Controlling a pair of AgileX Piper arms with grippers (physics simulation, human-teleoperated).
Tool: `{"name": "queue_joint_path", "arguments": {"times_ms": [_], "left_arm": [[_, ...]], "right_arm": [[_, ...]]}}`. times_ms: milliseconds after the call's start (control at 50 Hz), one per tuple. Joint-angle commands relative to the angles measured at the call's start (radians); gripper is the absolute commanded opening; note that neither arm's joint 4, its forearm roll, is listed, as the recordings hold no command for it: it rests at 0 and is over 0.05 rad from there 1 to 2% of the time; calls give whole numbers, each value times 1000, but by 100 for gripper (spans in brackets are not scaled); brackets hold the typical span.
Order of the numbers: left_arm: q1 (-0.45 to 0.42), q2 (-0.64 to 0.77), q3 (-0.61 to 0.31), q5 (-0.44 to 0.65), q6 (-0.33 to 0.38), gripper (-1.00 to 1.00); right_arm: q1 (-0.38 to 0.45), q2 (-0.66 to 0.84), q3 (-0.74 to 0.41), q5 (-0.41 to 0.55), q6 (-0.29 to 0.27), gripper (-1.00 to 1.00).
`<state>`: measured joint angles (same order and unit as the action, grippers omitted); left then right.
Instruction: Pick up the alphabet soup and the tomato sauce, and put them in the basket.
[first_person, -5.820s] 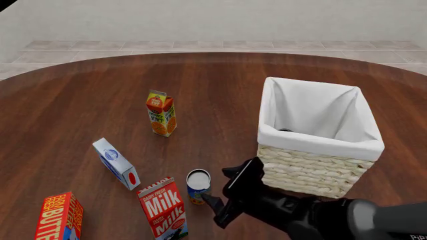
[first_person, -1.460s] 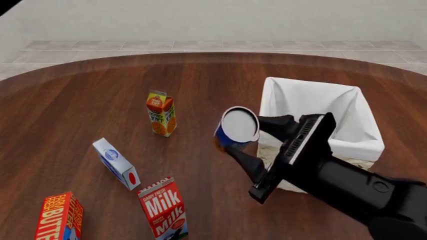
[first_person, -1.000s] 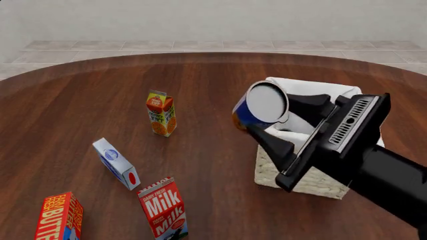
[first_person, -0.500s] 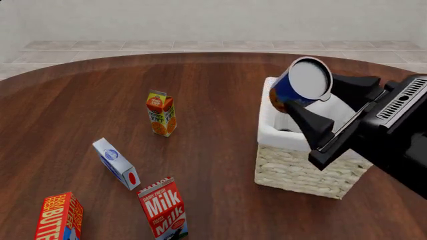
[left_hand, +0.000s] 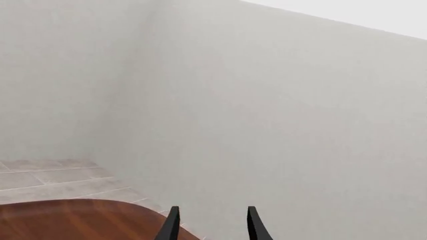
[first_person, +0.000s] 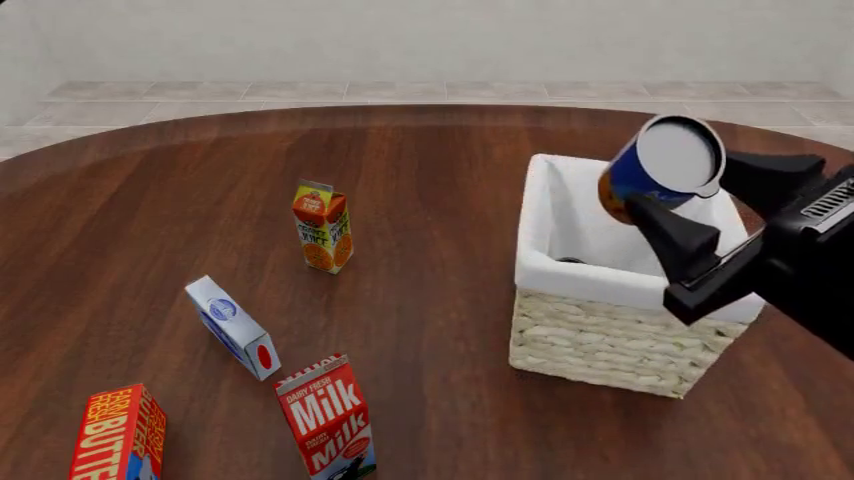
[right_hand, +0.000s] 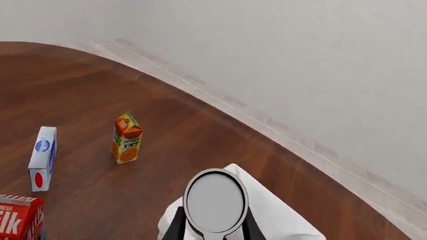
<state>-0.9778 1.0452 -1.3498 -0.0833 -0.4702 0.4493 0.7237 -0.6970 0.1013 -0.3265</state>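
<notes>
Left of the big pale woven basket with white cloth lining (first_person: 607, 335) stand an orange juice carton (first_person: 322, 227) and a red milk carton (first_person: 328, 418). Above the basket, the right gripper (first_person: 705, 214) squeezes the tilted blue-and-orange soup can (first_person: 659, 166). The left gripper (left_hand: 209, 226) has its fingers apart, empty.

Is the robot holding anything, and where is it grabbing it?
Yes. The right gripper holds the alphabet soup can by its sides, tilted above the basket. The left gripper holds nothing.
</notes>
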Motion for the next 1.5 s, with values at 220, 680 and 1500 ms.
{"name": "queue_joint_path", "arguments": {"times_ms": [220,680,1500], "left_arm": [[1,-7,6,-1,4,100],[-9,-9,25,-16,-4,100],[-10,-9,51,-44,-23,100]], "right_arm": [[-53,87,-51,47,54,-100],[-125,215,-129,120,82,-100],[-216,432,-129,132,107,-100]]}}
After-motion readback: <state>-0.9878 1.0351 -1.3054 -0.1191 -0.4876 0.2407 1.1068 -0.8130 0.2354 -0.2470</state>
